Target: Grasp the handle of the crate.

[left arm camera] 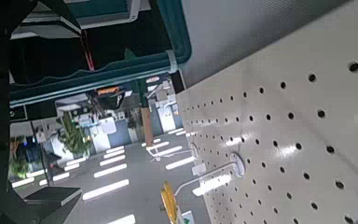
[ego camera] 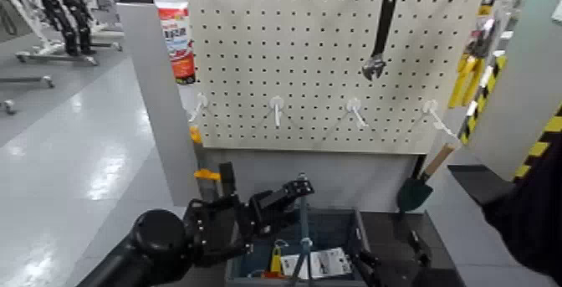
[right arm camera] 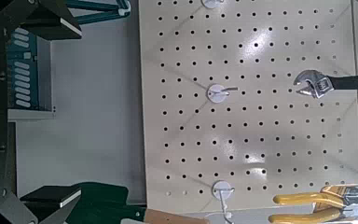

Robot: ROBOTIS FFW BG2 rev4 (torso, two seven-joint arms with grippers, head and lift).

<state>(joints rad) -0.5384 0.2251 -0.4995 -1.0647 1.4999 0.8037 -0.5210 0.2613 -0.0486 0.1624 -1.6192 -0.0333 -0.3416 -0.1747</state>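
Handle [ego camera: 304, 223] seemingly between open left gripper [left arm camera: 79, 111]

Can see dark, glossy surface [ego camera: 386, 226] low down, around five o'clock in head view. Can't tell if floor or low table. Carries blue-grey crate [ego camera: 361, 230] at six o'clock, sitting upright, open side up. Shows bare strip just beside crate, toward three o'clock. Can't see underside of crate or contact line.

Blue-grey crate [ego camera: 361, 233] below, handle [ego camera: 304, 222] upright.
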